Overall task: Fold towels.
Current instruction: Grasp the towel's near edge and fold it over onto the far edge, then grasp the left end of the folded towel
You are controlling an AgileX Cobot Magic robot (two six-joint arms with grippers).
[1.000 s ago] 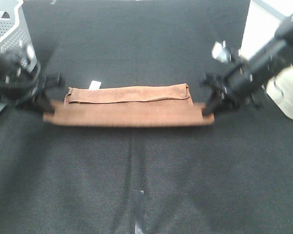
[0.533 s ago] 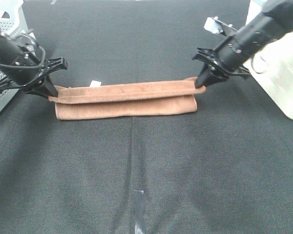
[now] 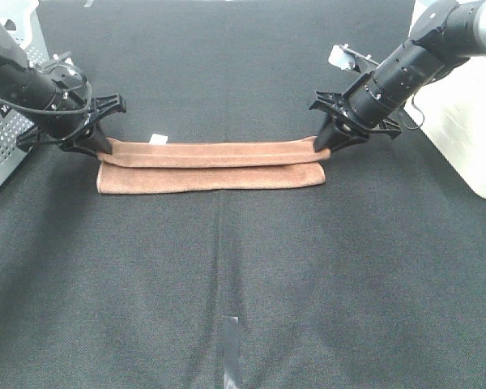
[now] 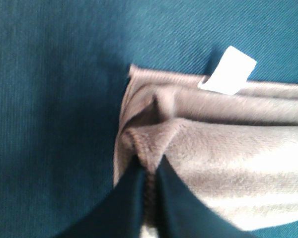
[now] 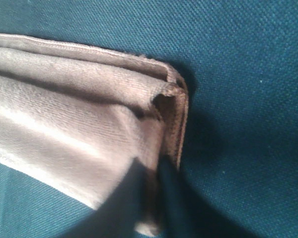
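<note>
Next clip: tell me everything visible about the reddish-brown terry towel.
The reddish-brown terry towel lies flat on the black fabric tabletop, folded lengthwise into a long narrow strip, with the upper layers set slightly back from the near edge. It looks soft and short-piled, with a stitched hem and a small white tag at its far edge near the left end. The left gripper pinches its left end, the right gripper its right end.

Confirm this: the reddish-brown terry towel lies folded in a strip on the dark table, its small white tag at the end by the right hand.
Wrong hand. The small white tag sits at the end of the reddish-brown terry towel by the left hand, as the exterior high view shows.
</note>
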